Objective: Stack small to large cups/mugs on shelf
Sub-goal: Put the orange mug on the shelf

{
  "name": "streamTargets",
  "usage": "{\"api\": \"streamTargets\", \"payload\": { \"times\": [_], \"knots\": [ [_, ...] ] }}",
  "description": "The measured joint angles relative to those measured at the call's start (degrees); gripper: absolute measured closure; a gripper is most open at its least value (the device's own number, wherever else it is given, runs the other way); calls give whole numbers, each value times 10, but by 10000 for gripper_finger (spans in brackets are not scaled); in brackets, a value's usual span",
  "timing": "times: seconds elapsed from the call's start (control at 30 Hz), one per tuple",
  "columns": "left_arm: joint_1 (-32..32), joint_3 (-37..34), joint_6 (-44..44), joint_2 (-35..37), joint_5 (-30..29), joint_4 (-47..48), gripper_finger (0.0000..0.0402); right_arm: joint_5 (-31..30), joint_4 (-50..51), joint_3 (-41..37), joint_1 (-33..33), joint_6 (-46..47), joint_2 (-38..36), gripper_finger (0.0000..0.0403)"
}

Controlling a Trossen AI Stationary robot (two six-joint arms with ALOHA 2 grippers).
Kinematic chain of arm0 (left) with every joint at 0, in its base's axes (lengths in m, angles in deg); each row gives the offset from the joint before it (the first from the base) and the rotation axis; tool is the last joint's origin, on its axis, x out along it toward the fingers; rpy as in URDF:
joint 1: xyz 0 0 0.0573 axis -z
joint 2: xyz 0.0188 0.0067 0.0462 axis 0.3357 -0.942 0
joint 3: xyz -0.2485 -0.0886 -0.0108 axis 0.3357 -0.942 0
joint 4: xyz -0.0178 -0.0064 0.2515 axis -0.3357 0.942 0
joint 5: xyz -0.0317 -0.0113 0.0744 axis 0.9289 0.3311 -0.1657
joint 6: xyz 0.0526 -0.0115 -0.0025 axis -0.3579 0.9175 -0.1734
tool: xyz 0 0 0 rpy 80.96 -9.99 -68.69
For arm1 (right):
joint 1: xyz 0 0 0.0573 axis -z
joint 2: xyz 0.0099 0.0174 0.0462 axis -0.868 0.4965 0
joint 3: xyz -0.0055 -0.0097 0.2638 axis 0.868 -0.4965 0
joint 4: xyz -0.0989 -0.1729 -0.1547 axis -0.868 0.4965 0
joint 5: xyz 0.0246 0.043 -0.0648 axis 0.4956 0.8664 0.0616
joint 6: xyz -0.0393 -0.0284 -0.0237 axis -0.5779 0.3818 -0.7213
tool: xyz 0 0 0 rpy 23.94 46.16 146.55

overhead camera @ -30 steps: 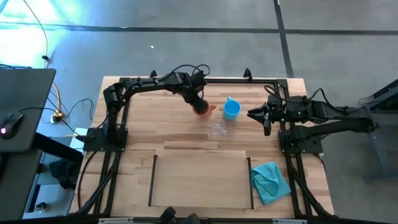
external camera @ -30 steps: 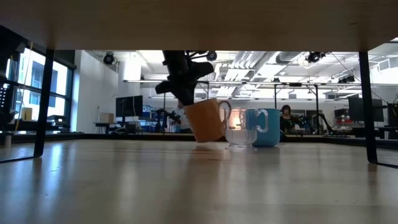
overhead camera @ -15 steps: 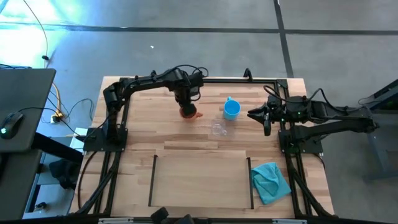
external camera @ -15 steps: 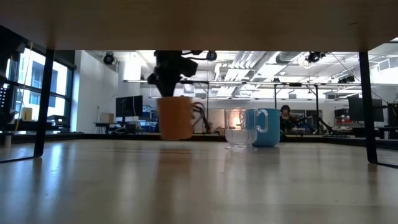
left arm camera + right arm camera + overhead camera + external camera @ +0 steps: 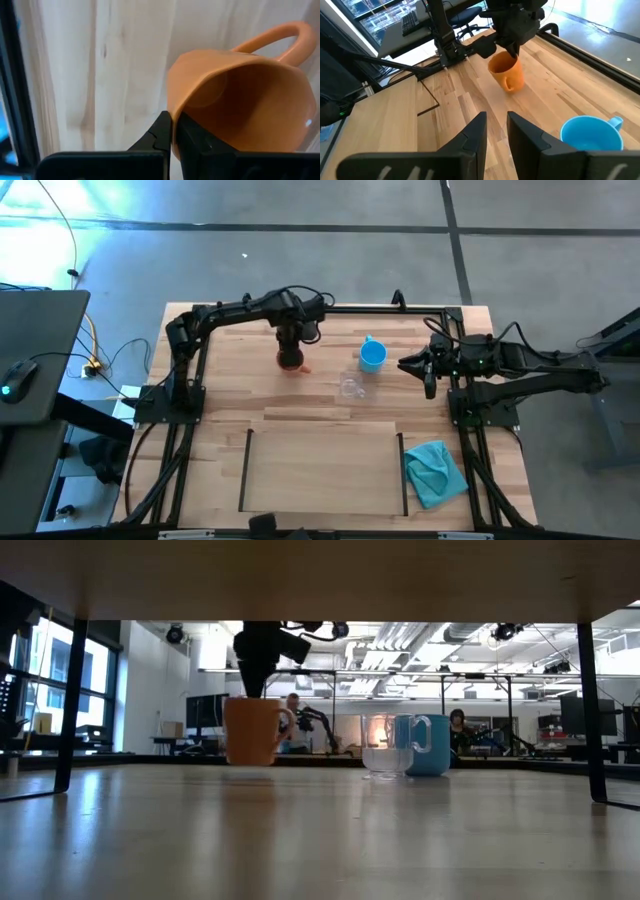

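Since a second ago your left gripper (image 5: 289, 352) has carried the orange mug (image 5: 251, 730) away from the blue mug (image 5: 373, 357) and the clear glass cup (image 5: 350, 387), and the mug, tilted then, now hangs upright. In the low view its base looks level with the tabletop (image 5: 230, 390), but you cannot tell whether it touches. Your left wrist view shows the fingers (image 5: 162, 132) clenched on the orange mug's rim, one outside the wall and one inside. The mug's handle points toward the blue mug's side in the low view. The blue mug stands upright near the back of the table, its handle toward the far edge, and the glass cup sits just in front of it, close but apart in the high view. The shelf (image 5: 322, 470), the pale panel between two black strips, lies at the near edge with nothing on it. A teal cloth (image 5: 435, 472) lies beside its right strip. Your right gripper (image 5: 404, 364) waits just right of the blue mug, its fingers parted and holding nothing.
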Motion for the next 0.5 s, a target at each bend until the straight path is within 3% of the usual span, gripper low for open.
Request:
{"api": "streamTargets", "payload": {
  "times": [0.23,0.5],
  "knots": [
    [3,0,-59,0,16,-45,400,0,0,0,0,0,0,336],
    [2,0,-136,0,-6,-48,400,0,0,0,0,0,0,336]
  ]
}}
